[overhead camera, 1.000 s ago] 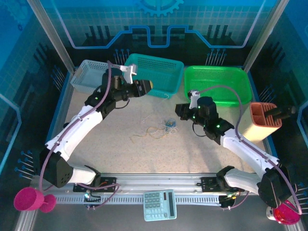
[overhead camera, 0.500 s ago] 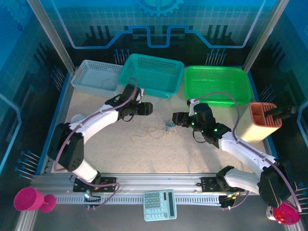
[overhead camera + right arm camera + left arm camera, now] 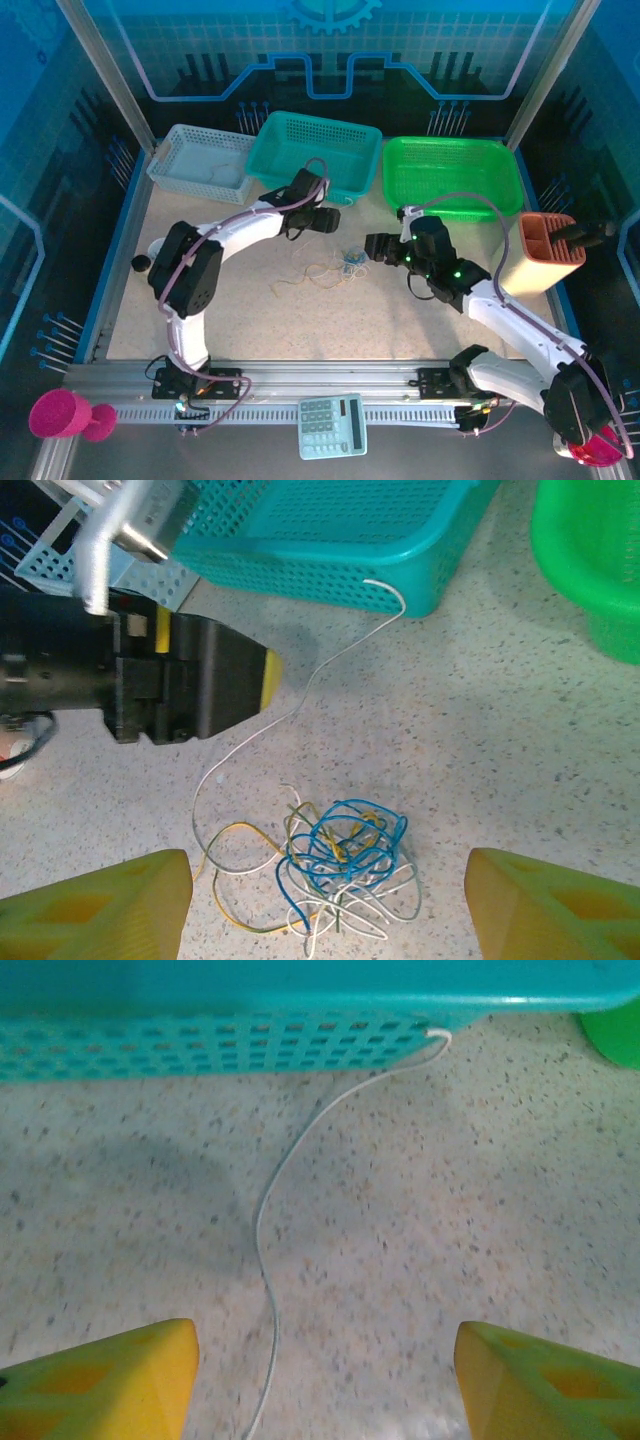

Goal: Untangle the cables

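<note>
Cables [image 3: 340, 865] lie tangled on the speckled table [image 3: 250, 300] between both grippers. Left gripper [image 3: 335, 220], fingers spread and empty, hangs over a white strand [image 3: 265, 1240] reaching the teal basket [image 3: 320, 150]. Right gripper [image 3: 369, 246], likewise spread, faces the tangle.

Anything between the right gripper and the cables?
Nothing visible. The right gripper, open, faces the cables across bare table. The left gripper hovers beyond them, by the teal basket, over one white strand.
</note>
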Robot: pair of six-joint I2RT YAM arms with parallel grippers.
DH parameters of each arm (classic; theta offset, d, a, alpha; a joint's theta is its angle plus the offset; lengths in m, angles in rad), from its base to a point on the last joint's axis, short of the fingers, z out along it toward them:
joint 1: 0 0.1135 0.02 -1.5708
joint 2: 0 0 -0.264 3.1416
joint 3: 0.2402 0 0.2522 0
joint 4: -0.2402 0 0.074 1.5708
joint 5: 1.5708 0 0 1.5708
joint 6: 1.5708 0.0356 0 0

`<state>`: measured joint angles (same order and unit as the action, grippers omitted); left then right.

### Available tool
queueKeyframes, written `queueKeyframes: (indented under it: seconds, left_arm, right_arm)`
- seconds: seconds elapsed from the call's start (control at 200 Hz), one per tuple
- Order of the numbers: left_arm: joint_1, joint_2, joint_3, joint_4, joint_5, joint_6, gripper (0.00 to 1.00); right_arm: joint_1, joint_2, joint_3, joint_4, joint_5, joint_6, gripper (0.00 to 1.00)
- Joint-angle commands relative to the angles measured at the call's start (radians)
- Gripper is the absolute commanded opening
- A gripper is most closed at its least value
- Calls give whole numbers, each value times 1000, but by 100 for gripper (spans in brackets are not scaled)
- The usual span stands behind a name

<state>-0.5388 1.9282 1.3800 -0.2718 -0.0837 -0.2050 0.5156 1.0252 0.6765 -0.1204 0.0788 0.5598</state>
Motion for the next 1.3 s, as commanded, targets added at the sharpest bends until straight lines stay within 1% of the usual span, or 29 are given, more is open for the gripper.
queueKeyframes:
  seconds: [0.0,0.24,0.425,0.55,0.625,0.695,0.8,0.945,1.045,1.171,1.221,1.296]
  left_arm:
    - [-11,63,29,59,-43,49,69]
    - [-28,136,40,115,-143,98,69]
    - [-27,184,70,119,-176,114,68]
    - [-26,228,108,105,-198,128,64]
    - [-23,257,142,69,-197,122,60]
    - [-24,267,140,72,-191,121,57]
    - [-24,282,150,43,-181,115,48]
    - [-24,299,150,15,-183,111,30]
    - [-23,304,143,3,-177,105,27]
    - [-23,296,121,7,-172,101,10]
    - [-23,288,111,10,-169,102,1]
    - [-23,266,96,19,-156,105,0]
  right_arm:
    - [-23,-41,-17,-45,16,-11,73]
    - [-57,-80,-28,-62,-7,-6,73]
    - [-62,-82,-19,-69,-15,-9,73]
    - [-62,-86,-12,-72,-21,-8,73]
    - [-62,-91,-8,-76,-22,-6,73]
    - [-62,-97,-6,-79,-20,-6,73]
    - [-62,-105,0,-85,-16,-7,73]
    - [-63,-111,3,-84,-11,-5,73]
    - [-63,-114,7,-83,-14,-5,73]
    - [-63,-116,9,-82,-14,-4,73]
    - [-63,-116,12,-81,-16,-5,72]
    - [-63,-111,12,-76,-17,-6,73]
